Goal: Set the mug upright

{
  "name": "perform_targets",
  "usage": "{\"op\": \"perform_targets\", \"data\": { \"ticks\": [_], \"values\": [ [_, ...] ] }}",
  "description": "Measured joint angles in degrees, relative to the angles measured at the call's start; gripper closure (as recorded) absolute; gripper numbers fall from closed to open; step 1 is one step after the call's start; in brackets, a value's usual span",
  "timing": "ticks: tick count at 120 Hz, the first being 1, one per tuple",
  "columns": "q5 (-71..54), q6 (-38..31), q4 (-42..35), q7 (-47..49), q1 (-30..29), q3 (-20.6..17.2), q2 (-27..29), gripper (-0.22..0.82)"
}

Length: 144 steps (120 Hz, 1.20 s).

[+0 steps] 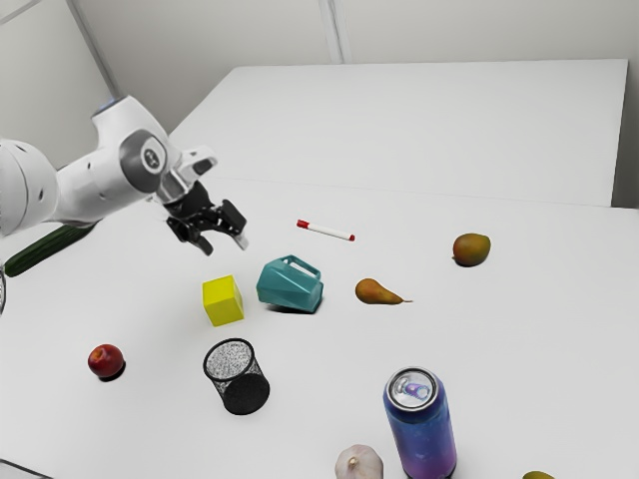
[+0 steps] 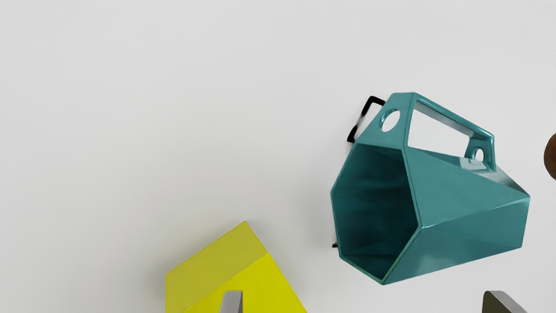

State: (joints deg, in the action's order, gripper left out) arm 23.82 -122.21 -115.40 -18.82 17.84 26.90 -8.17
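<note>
A faceted teal mug (image 1: 290,287) lay sideways near a yellow cube (image 1: 223,301); the black gripper (image 1: 225,245) had its jaws spread.

No readable text; the round mark (image 1: 152,157) on the arm (image 1: 98,188) is illegible.

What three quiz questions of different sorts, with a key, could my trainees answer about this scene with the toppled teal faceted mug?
1. Which is nearest the mug: (a) blue-purple metal can, (b) plain yellow cube, (c) round red fruit?
2. True or false: the black two-finger gripper is open, holding nothing.
3. Fill in: the mug lies on its ____, not upright.

Key: 1 b; 2 true; 3 side.
</note>
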Motion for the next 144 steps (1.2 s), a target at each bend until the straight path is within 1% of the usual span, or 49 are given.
{"op": "perform_targets", "data": {
  "ticks": [20, 40, 84, 144],
  "values": [
    [7.79, -4.52, -0.03, -5.04, -0.03, -0.01, -2.91, 0.00],
    [17.18, -5.79, -0.16, -10.51, -0.57, -0.01, -4.73, 0.00],
    [29.07, -2.50, -1.61, -18.69, -1.04, -0.07, -7.13, 0.00],
    [40.42, 4.42, -1.73, -24.62, -0.88, -0.17, -9.95, 0.00]
  ]
}}
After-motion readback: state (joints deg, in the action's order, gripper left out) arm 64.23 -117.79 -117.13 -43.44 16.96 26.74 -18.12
